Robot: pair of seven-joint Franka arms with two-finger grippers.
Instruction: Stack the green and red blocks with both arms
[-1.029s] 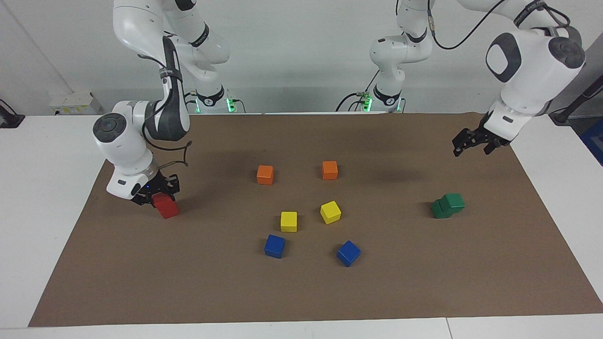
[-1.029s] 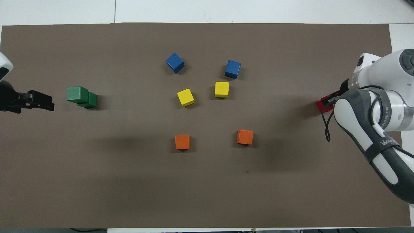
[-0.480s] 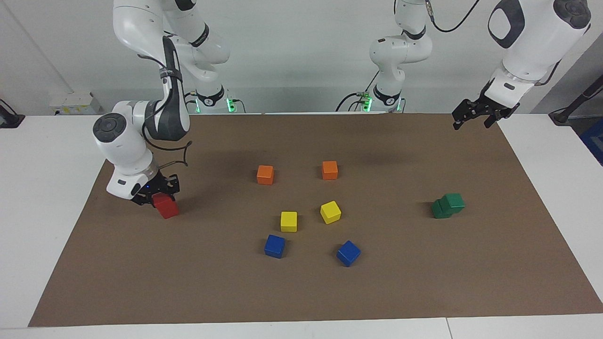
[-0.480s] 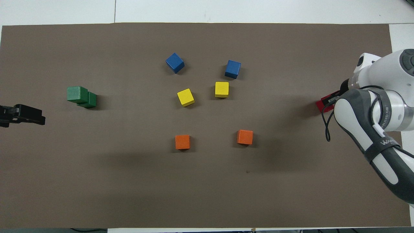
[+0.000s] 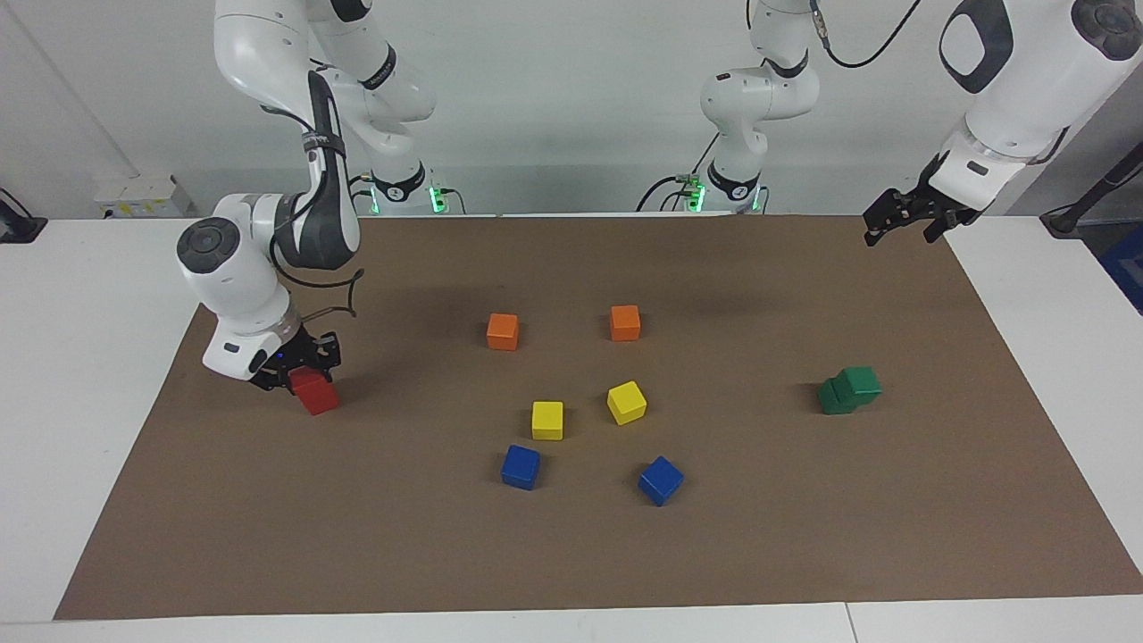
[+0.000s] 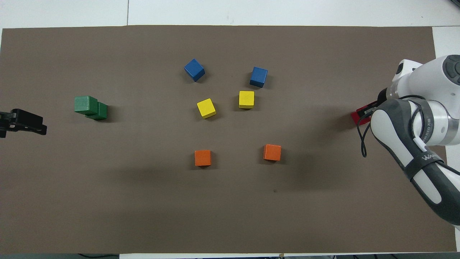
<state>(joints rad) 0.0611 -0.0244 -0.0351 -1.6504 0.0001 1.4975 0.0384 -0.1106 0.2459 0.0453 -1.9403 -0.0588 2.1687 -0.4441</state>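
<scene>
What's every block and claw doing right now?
Green blocks, stacked, the top one sitting crooked.
Red block, gripped by the right claw, above the mat.
Right claw, shut on the red block.
Left claw, open, empty, up over the mat's side edge.
Orange blocks, apart, flat on the mat.
Yellow blocks, apart, flat.
Blue blocks, apart, flat.

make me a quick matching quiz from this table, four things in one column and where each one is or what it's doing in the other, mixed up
1. green blocks
2. right gripper
3. left gripper
4. orange cubes

A. shut on a red block
B. open, raised over the mat's side edge
C. stacked askew at the left arm's end
D. nearer the robots than the yellow cubes

Pairs: 1-C, 2-A, 3-B, 4-D
</scene>
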